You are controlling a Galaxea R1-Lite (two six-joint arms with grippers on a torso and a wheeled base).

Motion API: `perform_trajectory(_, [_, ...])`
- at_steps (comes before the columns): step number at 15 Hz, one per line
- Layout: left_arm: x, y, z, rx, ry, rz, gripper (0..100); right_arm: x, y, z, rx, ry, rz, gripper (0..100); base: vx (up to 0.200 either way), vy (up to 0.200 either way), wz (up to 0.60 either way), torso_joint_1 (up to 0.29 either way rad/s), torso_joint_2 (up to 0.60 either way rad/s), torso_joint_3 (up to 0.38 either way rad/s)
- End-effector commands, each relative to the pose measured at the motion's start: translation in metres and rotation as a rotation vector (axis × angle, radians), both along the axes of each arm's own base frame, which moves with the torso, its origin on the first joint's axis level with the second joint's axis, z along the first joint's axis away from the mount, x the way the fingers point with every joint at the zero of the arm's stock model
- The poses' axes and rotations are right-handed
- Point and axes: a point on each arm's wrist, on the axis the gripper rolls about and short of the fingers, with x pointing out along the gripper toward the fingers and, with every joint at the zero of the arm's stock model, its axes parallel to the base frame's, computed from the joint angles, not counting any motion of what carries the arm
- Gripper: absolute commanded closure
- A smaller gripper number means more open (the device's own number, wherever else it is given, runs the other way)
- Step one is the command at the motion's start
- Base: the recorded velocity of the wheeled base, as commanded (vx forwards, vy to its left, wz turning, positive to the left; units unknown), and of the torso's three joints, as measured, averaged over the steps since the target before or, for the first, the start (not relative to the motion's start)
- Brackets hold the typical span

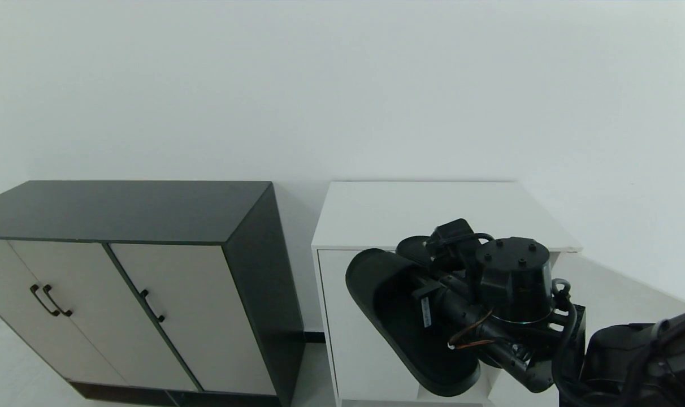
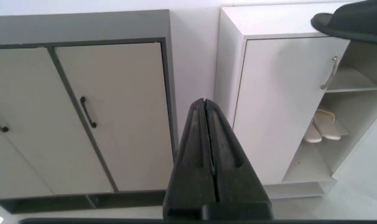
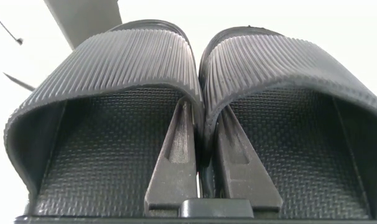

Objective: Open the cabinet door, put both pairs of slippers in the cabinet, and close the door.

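Right gripper (image 3: 202, 115) clamps two black slippers (image 3: 145, 68); two white slippers (image 2: 325, 126) in cabinet (image 2: 282, 93).

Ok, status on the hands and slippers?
Right hand shut on black slippers, held before white cabinet. Left hand shut, empty. White slippers already inside, door open. Nothing seen blocking.

Two cabinets were set side by side against the wall (image 1: 342, 85), the wide cabinet (image 1: 128, 271) on the left and the narrow cabinet (image 1: 421, 209) on the right, with a gap between them. The narrow cabinet's door (image 2: 279, 106) was open, and a pair of slippers (image 2: 323, 126) was laid on a shelf (image 2: 347, 132) inside. A second pair of slippers (image 1: 399, 316) was held side by side in front of the narrow cabinet, their adjoining inner walls pinched in the right gripper (image 3: 203, 118).
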Motion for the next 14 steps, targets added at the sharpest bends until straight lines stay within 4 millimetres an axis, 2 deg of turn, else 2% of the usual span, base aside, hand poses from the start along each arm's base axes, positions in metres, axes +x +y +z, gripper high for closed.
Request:
perform_trajectory(1, [0.0, 0.0, 0.0001, 0.0, -0.001, 0.001, 100, 0.0009, 0.0002, -0.002, -0.005, 0.004, -0.003, 100, 0.0, -0.2, 0.0, 0.017, 0.01, -0.002])
perform_trajectory(13, [0.0, 0.0, 0.0003, 0.0, -0.003, 0.001, 100, 0.0007, 0.0, -0.004, -0.004, 0.009, -0.003, 100, 0.0, -0.2, 0.0, 0.002, 0.0, 0.002])
perform_trajectory(14, [0.0, 0.0, 0.0001, -0.003, -0.001, 0.001, 100, 0.0011, -0.0003, -0.0063, -0.01, 0.015, -0.004, 100, 0.0, 0.0, 0.0, 0.0, 0.0, 0.0])
